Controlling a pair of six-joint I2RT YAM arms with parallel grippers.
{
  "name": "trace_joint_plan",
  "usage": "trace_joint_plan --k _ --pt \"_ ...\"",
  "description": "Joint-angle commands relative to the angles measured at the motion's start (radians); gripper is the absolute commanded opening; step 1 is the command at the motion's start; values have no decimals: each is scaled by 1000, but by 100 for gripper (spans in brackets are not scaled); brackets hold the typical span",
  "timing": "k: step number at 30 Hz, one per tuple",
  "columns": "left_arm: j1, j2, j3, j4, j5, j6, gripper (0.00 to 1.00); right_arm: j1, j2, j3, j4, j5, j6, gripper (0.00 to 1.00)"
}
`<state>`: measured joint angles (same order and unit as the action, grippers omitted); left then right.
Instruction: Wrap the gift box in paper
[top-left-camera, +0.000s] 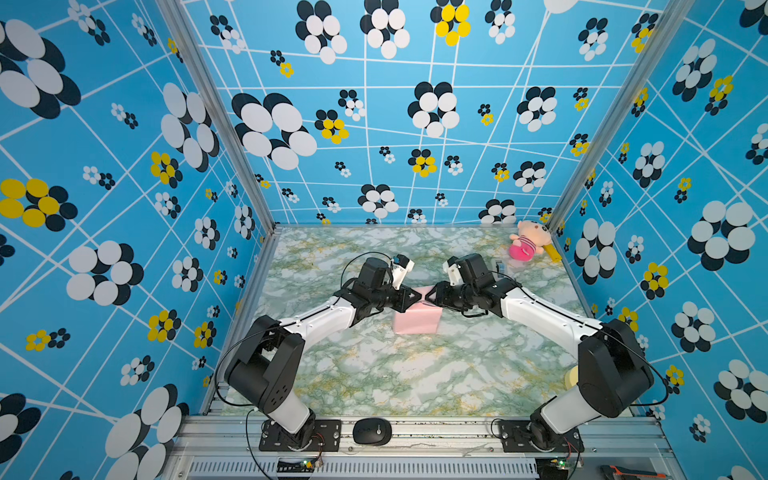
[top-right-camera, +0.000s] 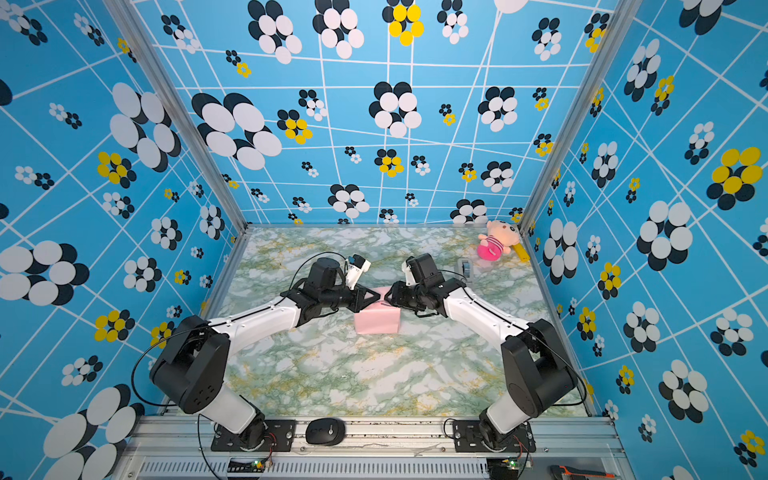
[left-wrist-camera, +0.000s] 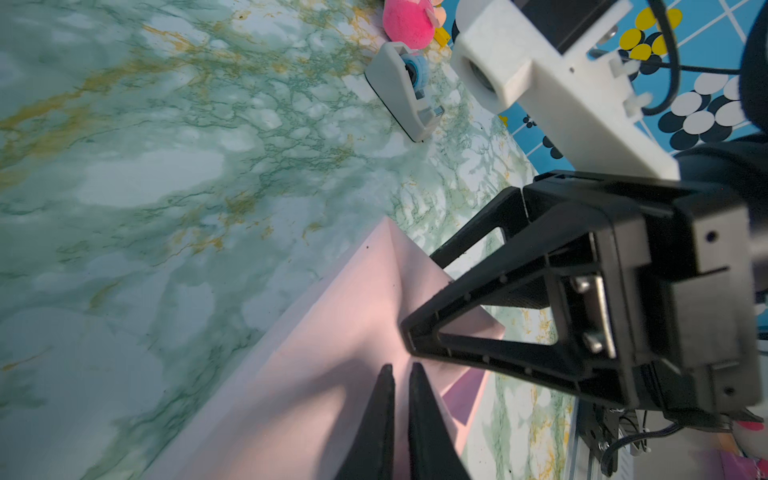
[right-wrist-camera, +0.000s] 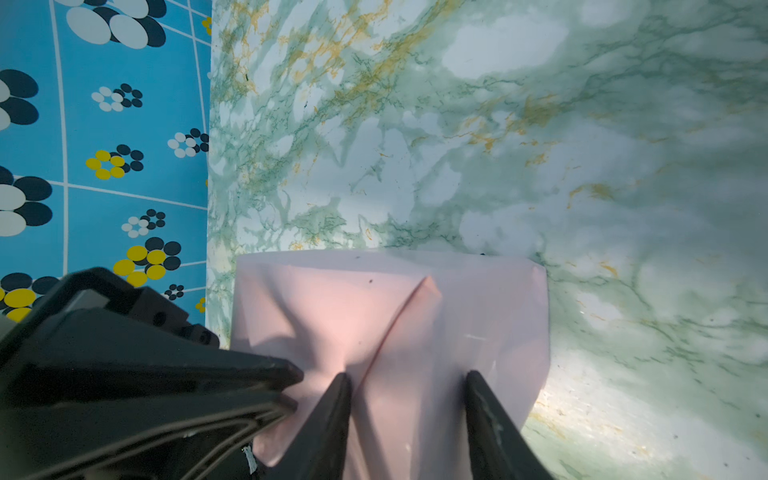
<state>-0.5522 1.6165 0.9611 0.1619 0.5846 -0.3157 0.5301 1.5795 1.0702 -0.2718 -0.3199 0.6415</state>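
Observation:
The paper (top-left-camera: 417, 322) shows its pale pink face, folded into a blocky parcel mid-table in both top views (top-right-camera: 377, 322). The gift box is hidden under it. A lilac patch of the paper (left-wrist-camera: 465, 395) peeks out at one end. My left gripper (left-wrist-camera: 401, 370) sits on the parcel's top, its jaws almost together with a thin strip of pink between them. My right gripper (right-wrist-camera: 407, 376) meets it from the other side. It is part shut, its fingertips (right-wrist-camera: 343, 380) on either side of the folded paper. The two grippers nearly touch above the parcel (top-left-camera: 424, 296).
A grey tape dispenser (top-left-camera: 500, 266) stands behind the right arm, also in the left wrist view (left-wrist-camera: 405, 93). A pink plush toy (top-left-camera: 528, 241) and a yellow object (top-left-camera: 552, 252) lie in the back right corner. A black mouse (top-left-camera: 372, 431) rests on the front rail.

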Motion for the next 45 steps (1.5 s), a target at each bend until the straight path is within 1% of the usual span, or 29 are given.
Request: trace_joint_plan --k 1,5,10,15,19,20,22,24,27,30,34,38,40,42,44,45 --pt "-3 40 18 28 64 12 10 8 38 -57 -106 62 5 45" --pt "-5 32 -33 25 106 36 9 9 40 -56 -103 67 13 44" --pt "-8 -5 -80 -47 105 101 8 8 43 -53 -109 80 15 44" --pt "-12 -33 -91 -152 68 181 8 8 50 -56 -105 77 18 43" --pt "-15 -13 -80 -215 24 225 7 8 43 -45 -100 72 18 43" --pt "-18 -6 -76 -225 15 233 8 7 36 -39 -101 71 17 44" --pt "-23 0 -78 -228 6 249 8 8 23 -25 -86 58 18 49" --pt "-22 6 -82 -230 -12 250 8 7 11 -4 -64 21 24 59" --pt "-23 10 -92 -231 -21 256 8 7 5 14 -8 -48 43 64" --pt "-22 11 -104 -218 -28 254 8 10 17 26 27 -88 66 66" --pt "-22 13 -105 -213 -44 241 8 20 41 28 -24 -82 42 66" --pt "-22 1 -105 -208 -46 228 9 22 62 -37 -38 -64 31 61" --pt "-21 -19 -102 -212 -51 216 13 20 78 -48 -68 -37 15 57" --pt "-15 -63 -95 -215 -50 189 20 20 91 -61 -93 2 4 53" --pt "-2 -119 -85 -212 -55 140 29 20 88 -71 -94 29 3 50" --pt "10 -149 -79 -202 -59 103 30 19 84 -79 -93 40 0 50"
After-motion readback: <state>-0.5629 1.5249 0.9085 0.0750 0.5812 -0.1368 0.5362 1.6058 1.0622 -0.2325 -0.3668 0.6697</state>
